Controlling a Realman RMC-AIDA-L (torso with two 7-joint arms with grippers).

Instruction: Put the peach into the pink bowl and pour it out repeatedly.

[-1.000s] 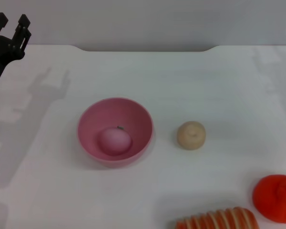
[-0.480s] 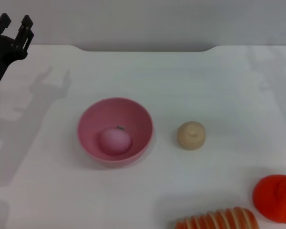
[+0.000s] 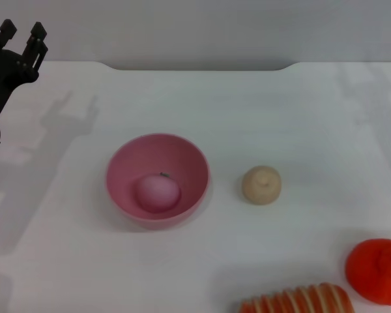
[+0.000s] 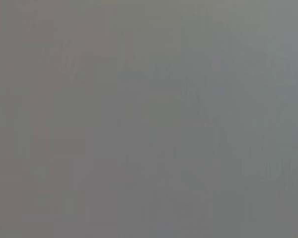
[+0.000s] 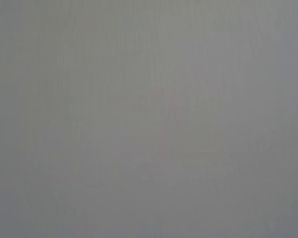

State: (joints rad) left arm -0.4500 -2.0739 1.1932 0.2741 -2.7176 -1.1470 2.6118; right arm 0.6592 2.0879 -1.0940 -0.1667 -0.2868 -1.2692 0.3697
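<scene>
The pink bowl [image 3: 158, 179] stands upright on the white table, left of centre in the head view. Inside it, on the bottom, lies the peach [image 3: 157, 193], pale pink with a small dark stem mark. My left gripper [image 3: 23, 31] is raised at the far left back corner, well away from the bowl, its two black fingers apart and holding nothing. The right gripper does not show in the head view. Both wrist views show only plain grey.
A beige bun-like lump [image 3: 260, 184] sits to the right of the bowl. An orange tangerine [image 3: 376, 270] lies at the front right corner, and a striped orange-and-cream item [image 3: 298, 300] lies along the front edge.
My left gripper has crept slightly to the right at the far left corner. The bowl, the peach and the other items have not moved.
</scene>
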